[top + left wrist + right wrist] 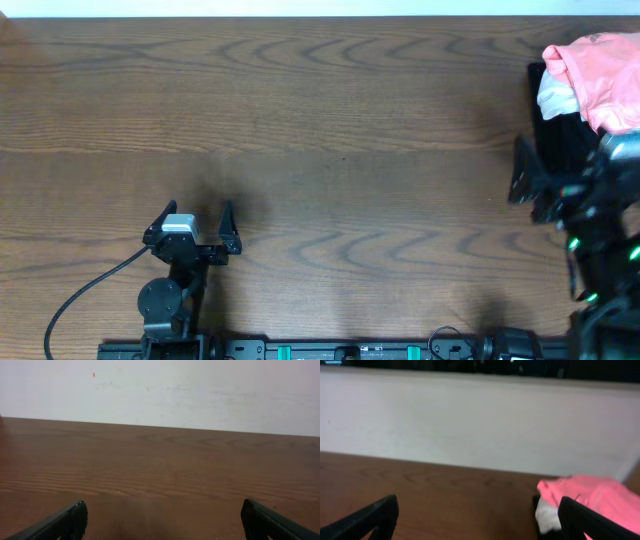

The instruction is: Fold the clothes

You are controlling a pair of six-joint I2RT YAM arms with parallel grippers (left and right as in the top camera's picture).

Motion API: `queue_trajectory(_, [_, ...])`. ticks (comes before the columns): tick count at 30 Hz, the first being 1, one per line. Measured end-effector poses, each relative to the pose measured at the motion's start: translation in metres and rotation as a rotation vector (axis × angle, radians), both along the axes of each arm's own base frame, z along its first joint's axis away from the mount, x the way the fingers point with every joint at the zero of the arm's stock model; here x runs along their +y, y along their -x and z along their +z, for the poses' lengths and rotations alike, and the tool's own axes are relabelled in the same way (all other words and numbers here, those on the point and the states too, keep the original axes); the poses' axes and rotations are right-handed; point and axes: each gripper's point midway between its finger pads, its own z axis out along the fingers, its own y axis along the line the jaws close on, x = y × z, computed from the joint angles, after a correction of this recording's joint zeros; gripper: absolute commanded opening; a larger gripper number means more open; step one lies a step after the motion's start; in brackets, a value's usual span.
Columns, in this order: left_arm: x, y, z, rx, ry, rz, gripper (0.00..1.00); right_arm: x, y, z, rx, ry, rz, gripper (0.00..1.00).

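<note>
Near edge: my left fingers (197, 214) are spread wide and empty over the bare surface (350, 150). My right fingers (480, 520) are likewise released and hold nothing. At the far right corner the pink shirt (600, 70) lies bunched, touching a white garment (555, 97). No container seen. Recommendation: pinch the shirt alone and draw it to open surface.

Table (320, 120) — wood grain, matt; shirt (606, 72) — soft pink cloth.

Left pincer (197, 222) front-left, jaws spread wide, empty. Right pincer (479, 507) far right, jaws wide, empty.
</note>
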Motion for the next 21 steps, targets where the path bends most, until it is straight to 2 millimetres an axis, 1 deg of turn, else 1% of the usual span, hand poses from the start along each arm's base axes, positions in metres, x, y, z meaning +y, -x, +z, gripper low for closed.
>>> queue_trajectory(5, [0.0,0.0,0.0,0.0,0.0,0.0,0.98,0.002,0.016,-0.052,-0.063,0.007,0.0,0.99])
queue_trajectory(9, [0.0,0.0,0.0,0.0,0.0,0.0,0.98,0.002,0.017,-0.084,-0.108,0.012,-0.001,0.99])
queue_trajectory(10, [0.0,0.0,0.0,0.0,0.0,0.0,0.98,0.001,0.017,-0.094,-0.114,0.009,-0.004,0.99])
queue_trajectory(14, [0.0,0.0,0.0,0.0,0.0,0.0,0.98,-0.002,0.014,-0.128,-0.093,-0.023,-0.028,0.99])
queue_trajectory(18, [0.0,0.0,0.0,0.0,0.0,0.0,0.98,-0.004,0.011,-0.157,-0.05,-0.049,-0.053,0.99])
queue_trajectory(21, [0.0,0.0,0.0,0.0,0.0,0.0,0.98,-0.007,0.01,-0.17,-0.039,-0.053,-0.075,0.99])
